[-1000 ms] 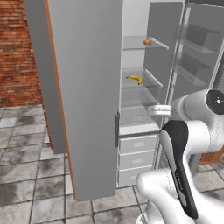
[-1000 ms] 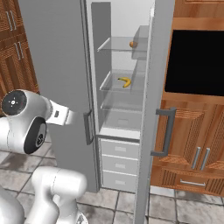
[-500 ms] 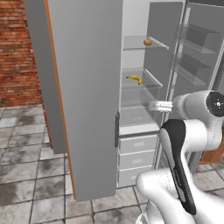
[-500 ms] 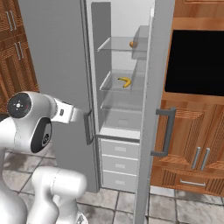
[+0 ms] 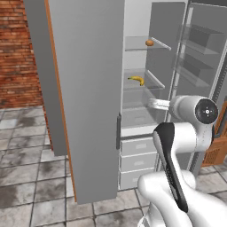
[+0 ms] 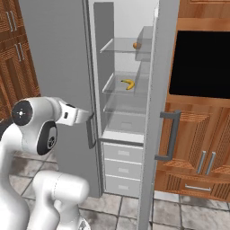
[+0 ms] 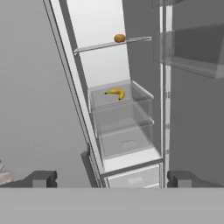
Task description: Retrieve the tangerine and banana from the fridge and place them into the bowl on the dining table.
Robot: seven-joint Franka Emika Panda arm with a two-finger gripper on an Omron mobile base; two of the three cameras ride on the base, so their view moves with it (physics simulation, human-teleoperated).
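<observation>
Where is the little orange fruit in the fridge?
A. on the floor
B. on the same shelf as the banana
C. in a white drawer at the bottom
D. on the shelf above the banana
D: the tangerine sits on the top glass shelf, and the banana lies on the shelf just below it inside the open fridge.

Apart from a round logo and small blurred lettering on the robot arm, no legible text, labels, brand marks, numbers or signs anywhere in the three views, including fridge (image 5: pixel 88 88) doors and cabinets.
</observation>
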